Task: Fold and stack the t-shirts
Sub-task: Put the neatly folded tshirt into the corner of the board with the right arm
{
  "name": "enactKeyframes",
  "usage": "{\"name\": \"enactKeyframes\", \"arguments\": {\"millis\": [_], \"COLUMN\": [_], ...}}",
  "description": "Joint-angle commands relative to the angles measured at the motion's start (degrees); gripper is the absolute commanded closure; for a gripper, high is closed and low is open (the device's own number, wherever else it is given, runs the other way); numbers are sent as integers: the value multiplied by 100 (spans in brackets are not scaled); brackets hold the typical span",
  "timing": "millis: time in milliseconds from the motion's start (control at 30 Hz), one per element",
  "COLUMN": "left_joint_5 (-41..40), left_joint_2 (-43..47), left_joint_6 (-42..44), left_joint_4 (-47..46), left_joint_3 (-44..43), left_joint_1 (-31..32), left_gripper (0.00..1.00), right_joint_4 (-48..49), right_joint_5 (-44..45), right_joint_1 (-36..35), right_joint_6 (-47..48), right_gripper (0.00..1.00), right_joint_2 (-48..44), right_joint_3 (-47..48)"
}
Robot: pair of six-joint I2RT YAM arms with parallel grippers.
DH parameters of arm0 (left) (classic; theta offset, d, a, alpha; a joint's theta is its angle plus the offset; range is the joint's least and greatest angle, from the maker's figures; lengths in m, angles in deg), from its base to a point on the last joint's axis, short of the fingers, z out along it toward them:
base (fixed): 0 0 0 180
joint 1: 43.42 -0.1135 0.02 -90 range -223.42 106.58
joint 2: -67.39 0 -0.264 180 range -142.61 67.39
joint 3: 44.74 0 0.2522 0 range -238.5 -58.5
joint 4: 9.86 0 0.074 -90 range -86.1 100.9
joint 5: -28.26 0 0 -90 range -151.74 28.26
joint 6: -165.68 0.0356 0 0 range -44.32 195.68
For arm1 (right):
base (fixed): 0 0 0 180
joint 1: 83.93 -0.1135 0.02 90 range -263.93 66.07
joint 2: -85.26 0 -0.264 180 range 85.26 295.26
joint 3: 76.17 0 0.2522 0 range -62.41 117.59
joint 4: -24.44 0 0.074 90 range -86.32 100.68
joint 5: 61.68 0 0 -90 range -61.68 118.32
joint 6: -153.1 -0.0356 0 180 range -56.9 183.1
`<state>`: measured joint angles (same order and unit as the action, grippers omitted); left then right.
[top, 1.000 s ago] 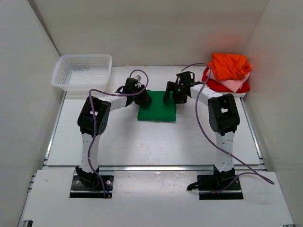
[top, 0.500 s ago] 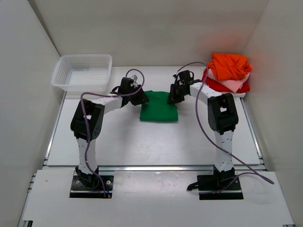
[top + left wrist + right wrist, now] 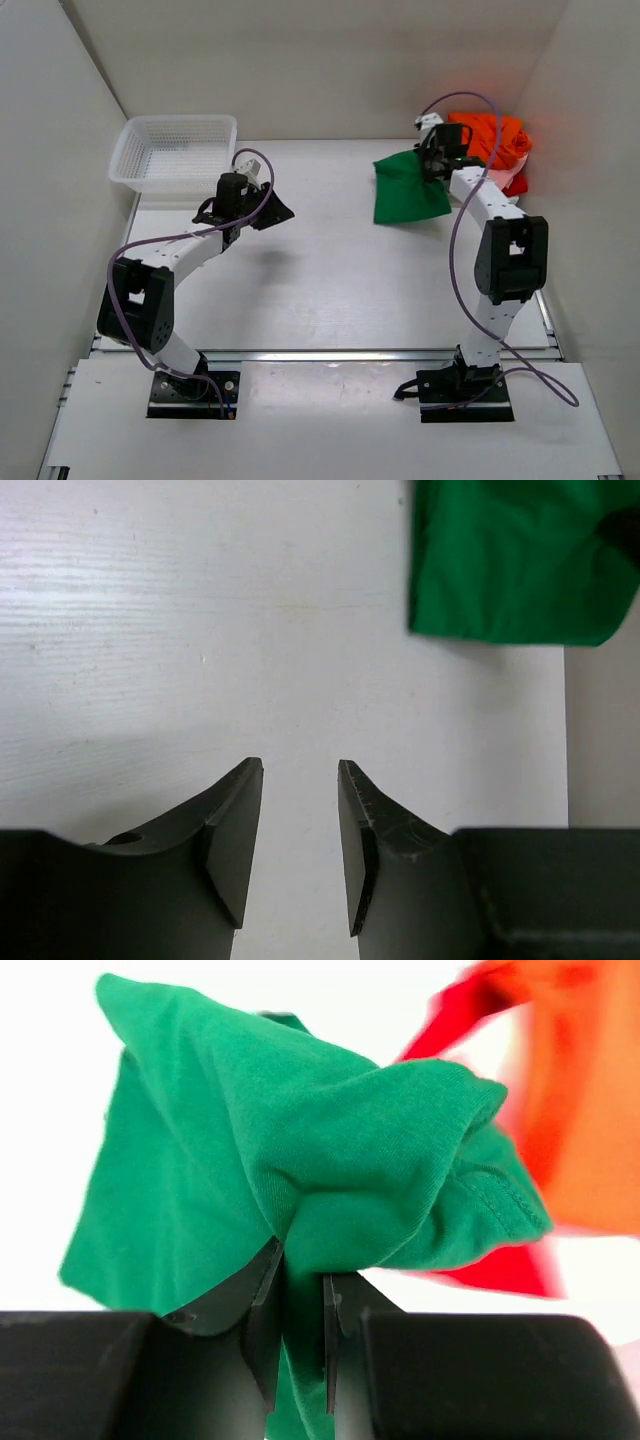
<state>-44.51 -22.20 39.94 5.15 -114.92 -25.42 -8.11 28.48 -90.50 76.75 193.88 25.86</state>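
Observation:
A folded bright green t-shirt hangs lifted at the back right, pinched by my right gripper; in the right wrist view the green t-shirt bunches between the shut jaws of the right gripper. Just right of it lies a pile of t-shirts: orange on top, pale pink and red beneath. The orange t-shirt shows blurred behind the green one. My left gripper hovers open over bare table; the left gripper holds nothing, with the green t-shirt far ahead.
A white mesh basket stands at the back left corner. White walls close in on three sides. The white table stretches between the arms.
My right gripper has shut on the green t-shirt and carried it up and right, toward the pile. My left arm has let go and drawn back left.

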Motion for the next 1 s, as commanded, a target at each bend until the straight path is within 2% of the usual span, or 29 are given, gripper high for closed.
{"name": "enactKeyframes", "arguments": {"millis": [0,167,333,400,433,500,633,700,800,967], "left_joint_5": [113,263,211,210,210,219,228,149,96,140], "left_joint_2": [169,-24,-121,-218,-270,-340,-420,-455,-560,-798], "left_joint_6": [138,234,209,244,235,235,243,235,191,130], "left_joint_4": [-47,-257,-266,-231,-231,-214,-205,-214,-249,-266], "left_joint_3": [123,237,325,334,360,307,281,299,307,307], "left_joint_1": [-33,-16,81,133,116,90,89,133,213,370], "left_gripper": [53,53,53,53,53,53,53,53,52,52], "right_joint_4": [534,682,1674,1589,1301,1341,1615,1597,1798,2757], "right_joint_5": [-259,-710,-649,-676,-606,-439,-62,482,897,564], "right_joint_1": [576,1288,1649,1790,1860,1957,2159,2186,2177,2160], "right_joint_6": [472,805,1166,1158,1123,1062,666,622,482,534], "right_gripper": [100,100,100,100,100,100,100,100,100,100], "right_joint_2": [-324,123,878,1413,1878,2354,2768,3007,3034,2130], "right_joint_3": [576,1332,1552,2339,2944,3318,3625,3907,3777,2390]}}
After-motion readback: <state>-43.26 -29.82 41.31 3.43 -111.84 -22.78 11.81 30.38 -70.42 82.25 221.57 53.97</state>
